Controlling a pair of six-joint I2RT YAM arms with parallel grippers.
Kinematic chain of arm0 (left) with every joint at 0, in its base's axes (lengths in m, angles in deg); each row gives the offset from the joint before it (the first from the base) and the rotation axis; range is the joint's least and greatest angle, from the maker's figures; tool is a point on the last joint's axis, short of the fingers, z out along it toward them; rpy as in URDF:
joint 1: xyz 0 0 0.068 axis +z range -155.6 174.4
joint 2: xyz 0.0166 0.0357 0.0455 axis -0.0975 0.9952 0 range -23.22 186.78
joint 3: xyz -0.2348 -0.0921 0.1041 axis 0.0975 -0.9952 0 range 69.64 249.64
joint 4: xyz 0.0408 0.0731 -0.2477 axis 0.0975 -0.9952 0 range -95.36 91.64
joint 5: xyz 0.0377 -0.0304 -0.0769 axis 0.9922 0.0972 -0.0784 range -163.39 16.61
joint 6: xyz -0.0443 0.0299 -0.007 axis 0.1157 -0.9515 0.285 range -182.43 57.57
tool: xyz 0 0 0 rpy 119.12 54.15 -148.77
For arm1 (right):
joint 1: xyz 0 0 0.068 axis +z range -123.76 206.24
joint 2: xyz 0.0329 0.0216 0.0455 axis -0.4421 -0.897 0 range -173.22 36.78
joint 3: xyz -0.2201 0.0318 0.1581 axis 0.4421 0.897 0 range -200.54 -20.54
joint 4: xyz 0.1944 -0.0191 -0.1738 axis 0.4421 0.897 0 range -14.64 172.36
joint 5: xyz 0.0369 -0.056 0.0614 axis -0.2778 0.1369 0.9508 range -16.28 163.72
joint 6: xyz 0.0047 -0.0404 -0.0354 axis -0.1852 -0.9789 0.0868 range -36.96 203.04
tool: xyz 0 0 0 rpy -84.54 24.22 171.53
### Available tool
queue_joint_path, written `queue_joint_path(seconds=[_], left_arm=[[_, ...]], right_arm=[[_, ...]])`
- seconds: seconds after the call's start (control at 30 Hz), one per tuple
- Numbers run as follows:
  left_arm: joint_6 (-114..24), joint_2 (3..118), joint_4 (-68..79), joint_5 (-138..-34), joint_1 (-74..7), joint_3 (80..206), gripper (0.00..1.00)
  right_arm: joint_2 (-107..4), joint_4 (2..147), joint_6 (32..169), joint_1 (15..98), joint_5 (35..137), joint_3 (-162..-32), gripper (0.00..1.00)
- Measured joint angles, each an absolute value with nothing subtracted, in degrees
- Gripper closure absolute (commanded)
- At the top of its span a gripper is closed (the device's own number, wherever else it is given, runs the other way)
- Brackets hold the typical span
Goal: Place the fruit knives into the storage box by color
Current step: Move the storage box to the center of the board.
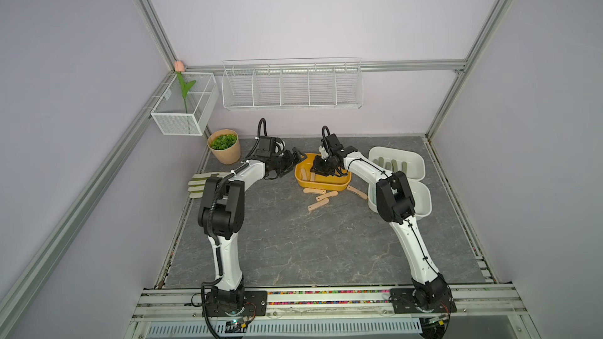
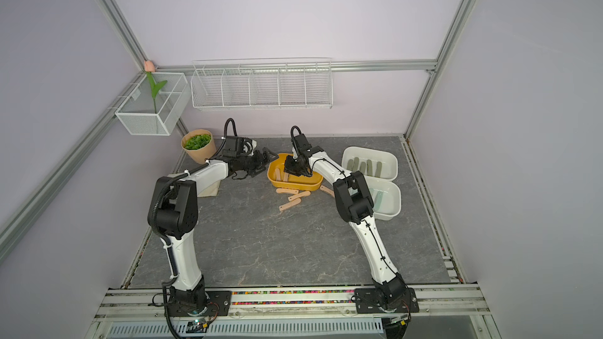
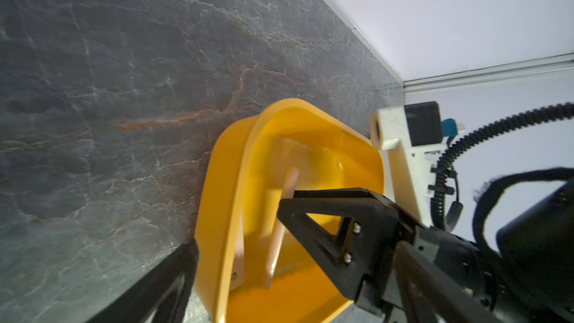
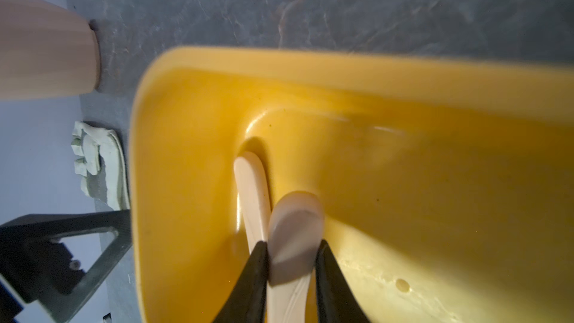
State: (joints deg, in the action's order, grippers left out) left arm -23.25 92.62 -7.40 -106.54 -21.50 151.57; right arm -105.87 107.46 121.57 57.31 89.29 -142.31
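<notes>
Tabletop (image 1: 293,249): matt, stone-look, veined. Yellow tub (image 4: 403,104): glossy, smooth plastic. Peach-pink knife (image 4: 295,228): smooth satin plastic. White tubs (image 1: 414,166) at 3 o'clock: smooth plastic. Rack (image 1: 293,86) at 12 o'clock: white-coated metal wire. Glove (image 1: 197,184) at 9 o'clock: knitted cloth.

Nothing readable shows in any view. A small pale tag (image 1: 168,94) sits on the white mesh basket (image 1: 176,122) mounted on the wall, well apart from the left gripper (image 1: 291,164) and off to its left. Any print on it is too small to make out.
</notes>
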Motion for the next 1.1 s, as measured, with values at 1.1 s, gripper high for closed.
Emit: queue_joint_path(seconds=[1.1], left_arm=[[-19.56, 84.66, -0.36, -107.26, -21.72, 137.08, 0.01]], right_arm=[[-100.12, 102.30, 115.75, 59.56, 87.06, -135.27, 0.74]])
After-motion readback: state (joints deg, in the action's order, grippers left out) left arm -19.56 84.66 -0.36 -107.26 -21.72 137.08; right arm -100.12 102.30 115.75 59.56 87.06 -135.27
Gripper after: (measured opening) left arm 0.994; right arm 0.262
